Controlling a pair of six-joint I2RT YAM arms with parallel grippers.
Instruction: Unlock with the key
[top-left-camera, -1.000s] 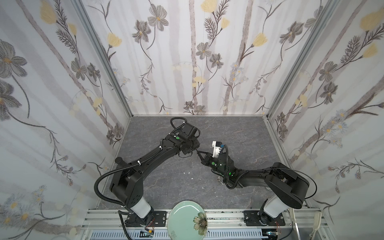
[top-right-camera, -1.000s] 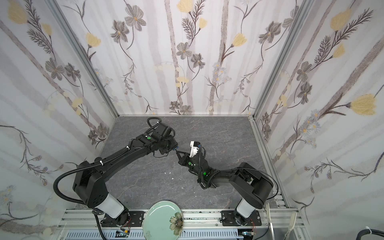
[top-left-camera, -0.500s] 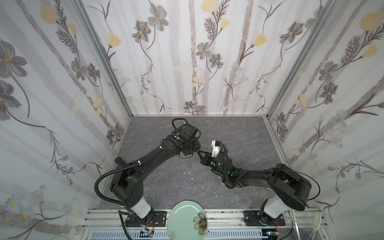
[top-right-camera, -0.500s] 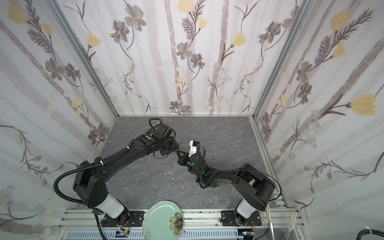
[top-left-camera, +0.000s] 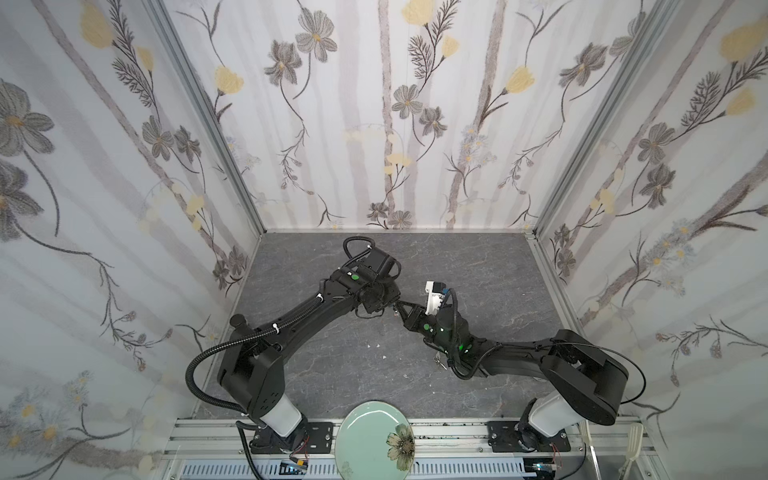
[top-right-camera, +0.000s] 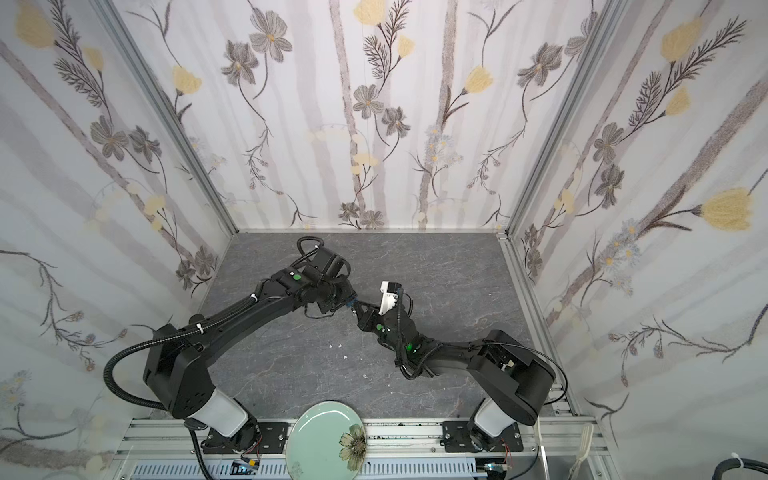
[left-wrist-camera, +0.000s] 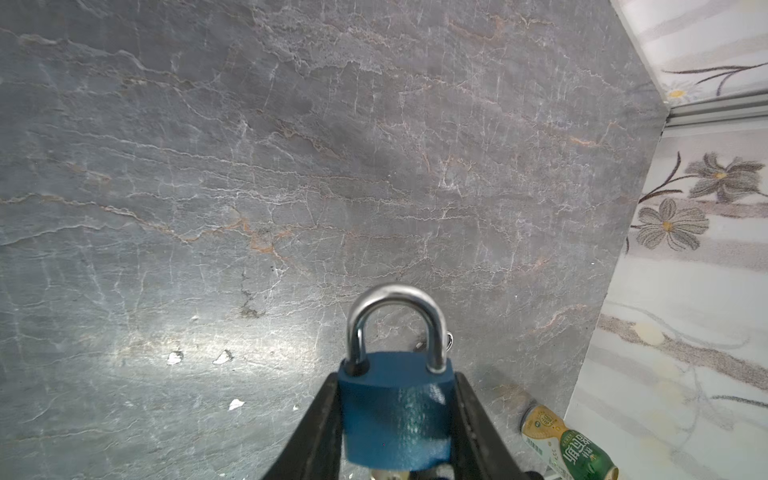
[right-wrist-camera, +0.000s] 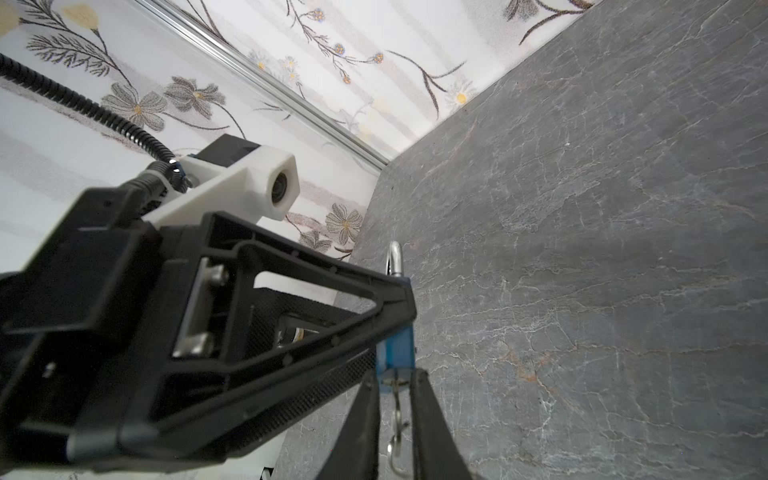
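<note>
Found blue padlock (left-wrist-camera: 395, 415) clamped between the fingers of left gripper (left-wrist-camera: 397, 397), clear of grey table (left-wrist-camera: 291, 166), near its middle. Noted shackle (left-wrist-camera: 397, 320) pointing away from the wrist, both legs entering the body. Found key (right-wrist-camera: 392, 379) inserted in padlock base, key ring (right-wrist-camera: 392, 449) trailing behind it. Observed right gripper (right-wrist-camera: 395, 376) jaws slightly parted, one finger on each side of the key, gaps visible.
</note>
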